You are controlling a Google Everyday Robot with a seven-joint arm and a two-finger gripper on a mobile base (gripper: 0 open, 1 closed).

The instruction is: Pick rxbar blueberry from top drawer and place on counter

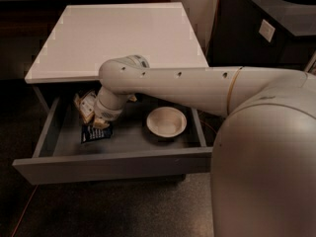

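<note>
A: In the open drawer, gripper sits on the dark bar. Holding it? Yes.
B: Risk: flat bar slips on lift; snack bag crowds close beside.

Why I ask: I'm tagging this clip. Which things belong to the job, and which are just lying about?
Job: rxbar blueberry lifted in the gripper; open top drawer; counter; end effector, down in the drawer at the bar.
Lying about: white bowl and snack bag in the drawer; black cabinet at right.
</note>
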